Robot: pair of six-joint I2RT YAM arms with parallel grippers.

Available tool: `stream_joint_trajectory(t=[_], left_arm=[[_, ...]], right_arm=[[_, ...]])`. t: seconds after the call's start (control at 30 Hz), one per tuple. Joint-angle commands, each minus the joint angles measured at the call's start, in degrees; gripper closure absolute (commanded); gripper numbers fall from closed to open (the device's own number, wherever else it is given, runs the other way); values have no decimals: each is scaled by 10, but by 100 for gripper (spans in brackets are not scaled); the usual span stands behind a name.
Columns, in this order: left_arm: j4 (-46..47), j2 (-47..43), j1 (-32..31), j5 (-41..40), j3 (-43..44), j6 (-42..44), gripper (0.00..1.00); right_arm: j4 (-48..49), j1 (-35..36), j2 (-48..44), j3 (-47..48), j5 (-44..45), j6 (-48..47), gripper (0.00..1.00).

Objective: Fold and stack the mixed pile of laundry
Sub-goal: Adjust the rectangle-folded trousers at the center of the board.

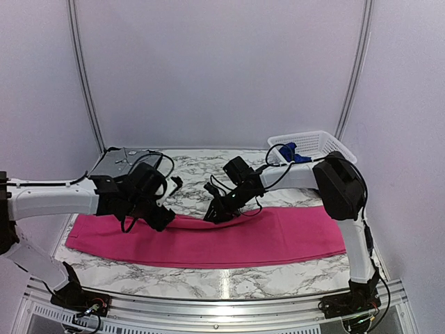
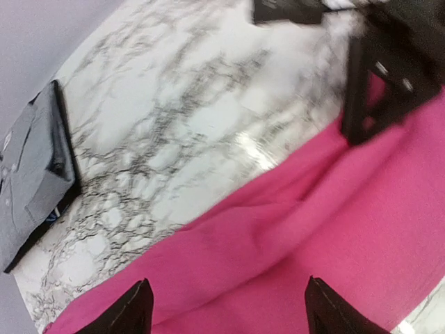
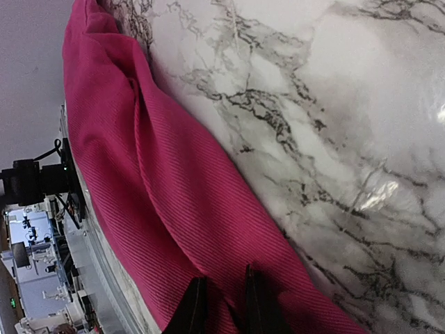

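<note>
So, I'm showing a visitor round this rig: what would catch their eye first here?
The magenta-pink garment, a long band across the near half of the marble table. Both arms lean over it: left fingers spread wide, right fingers nearly together at the cloth. The white basket at the far right holds the blue garment.

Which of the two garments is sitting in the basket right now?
The blue garment, bunched at the left end of the white basket. The pink garment lies in a long folded band across the table instead.
</note>
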Motion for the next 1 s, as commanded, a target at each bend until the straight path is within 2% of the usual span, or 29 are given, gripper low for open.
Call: stream_joint_trajectory(t=[0.0, 0.13, 0.27, 0.47, 0.73, 0.87, 0.97], left_arm=[[17, -56, 112, 33, 7, -140, 21], [5, -49, 187, 94, 17, -207, 21], [-31, 6, 205, 129, 53, -234, 23], [-72, 87, 205, 161, 109, -230, 29], [-121, 156, 187, 184, 153, -191, 32], [-158, 177, 155, 152, 148, -158, 31], [-161, 183, 152, 161, 127, -148, 39]], right_arm=[[19, 25, -57, -28, -15, -48, 86], [17, 49, -77, -46, 14, -89, 90], [0, 83, -88, -51, 74, -136, 93], [-1, 114, -96, -83, 151, -164, 95], [1, 139, -76, -107, 183, -177, 96], [3, 149, -70, -115, 188, -175, 96], [10, 149, -74, -123, 186, -169, 97]])
